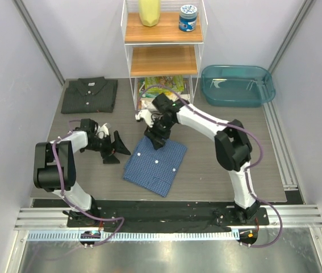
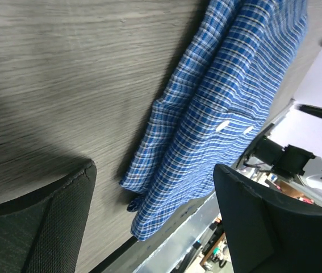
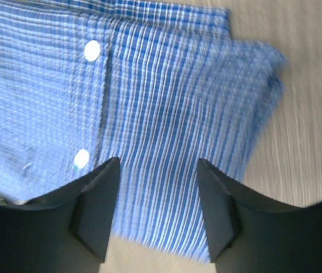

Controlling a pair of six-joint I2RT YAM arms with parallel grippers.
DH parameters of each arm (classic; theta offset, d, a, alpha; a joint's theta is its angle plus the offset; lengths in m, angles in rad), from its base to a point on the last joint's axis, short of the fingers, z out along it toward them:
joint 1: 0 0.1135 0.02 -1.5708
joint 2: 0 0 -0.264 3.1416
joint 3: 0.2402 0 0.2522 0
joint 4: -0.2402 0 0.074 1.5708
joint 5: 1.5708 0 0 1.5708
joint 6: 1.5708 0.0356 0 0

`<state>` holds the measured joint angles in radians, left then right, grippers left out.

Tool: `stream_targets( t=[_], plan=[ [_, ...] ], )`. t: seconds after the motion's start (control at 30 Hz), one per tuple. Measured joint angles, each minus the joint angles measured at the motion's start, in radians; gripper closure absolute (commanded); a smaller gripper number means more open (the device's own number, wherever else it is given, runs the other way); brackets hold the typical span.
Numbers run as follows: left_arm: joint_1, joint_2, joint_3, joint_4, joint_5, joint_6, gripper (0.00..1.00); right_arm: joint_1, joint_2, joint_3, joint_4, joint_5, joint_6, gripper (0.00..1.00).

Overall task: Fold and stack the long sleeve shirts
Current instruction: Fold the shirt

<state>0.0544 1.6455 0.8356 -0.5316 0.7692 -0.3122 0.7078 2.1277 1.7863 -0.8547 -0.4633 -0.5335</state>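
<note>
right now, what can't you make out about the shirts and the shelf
Top view: right gripper covers the blue checked shirt's far corner.
Right wrist view: that shirt blurred, left side cut by the frame edge.
Top view: packets under the shelf, too small, behind wire.

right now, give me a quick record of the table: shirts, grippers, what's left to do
blue check shirt: folded, flat at the table's centre, buttons up
charcoal shirt: folded, far left corner, apart from the blue one
stack: not yet made
left gripper: open, nothing between its fingers, over bare table just left of the blue shirt
right gripper: open, over the blue shirt's far edge
teal tub: far right corner
</note>
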Motion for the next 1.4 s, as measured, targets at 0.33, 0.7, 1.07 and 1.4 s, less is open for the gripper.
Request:
stream_targets(
  t=[0.33, 0.7, 1.07, 1.4],
  plan=[
    [-0.004, 0.024, -0.01, 0.061, 0.047, 0.008, 0.22, -0.011, -0.13, -0.329, -0.012, -0.059, 0.177, 0.49],
    [-0.078, 0.121, 0.006, 0.101, 0.173, 0.074, 0.31, -0.13, -0.071, -0.275, -0.084, -0.049, 0.118, 0.48],
    [-0.117, 0.204, 0.033, 0.253, 0.23, -0.104, 0.35, -0.102, -0.038, -0.061, -0.026, -0.049, 0.245, 0.51],
    [-0.136, 0.23, 0.039, 0.304, 0.235, -0.163, 0.38, -0.064, 0.126, -0.006, 0.108, -0.097, 0.398, 0.52]
  ],
)
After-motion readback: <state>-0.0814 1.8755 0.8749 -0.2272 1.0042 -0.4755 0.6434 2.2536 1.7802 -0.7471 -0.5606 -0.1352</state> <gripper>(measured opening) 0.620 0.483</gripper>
